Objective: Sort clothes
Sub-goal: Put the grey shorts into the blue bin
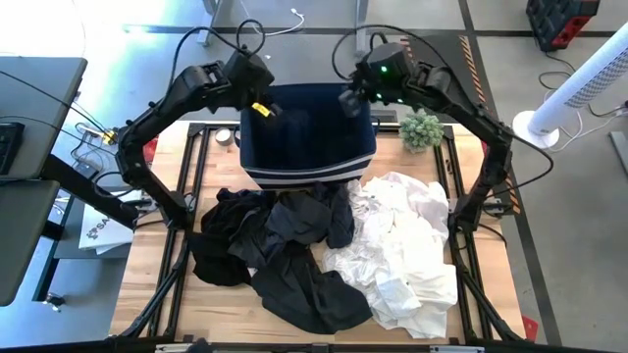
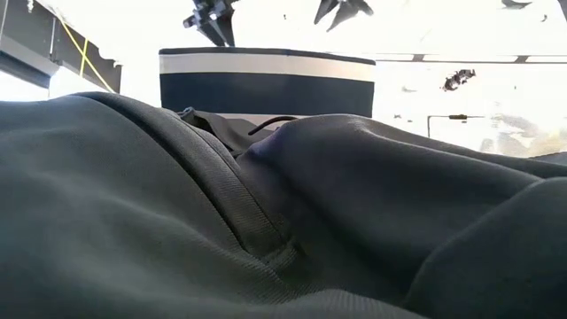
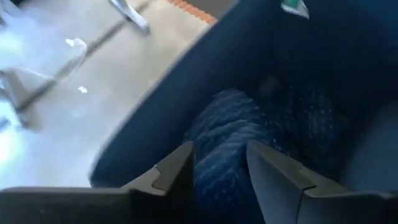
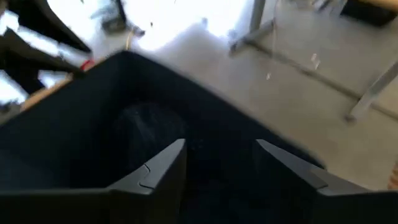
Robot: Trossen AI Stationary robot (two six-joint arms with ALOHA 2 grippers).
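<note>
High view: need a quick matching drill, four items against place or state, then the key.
Things:
1. navy bin
2. white clothes
3. black clothes
4. left gripper

Place or state:
A. heaped on the table's right half
B. open above the bin's left side
C. heaped on the table's left half
D. at the table's far edge, between both arms

Pairs: 1-D, 2-A, 3-C, 4-B
</note>
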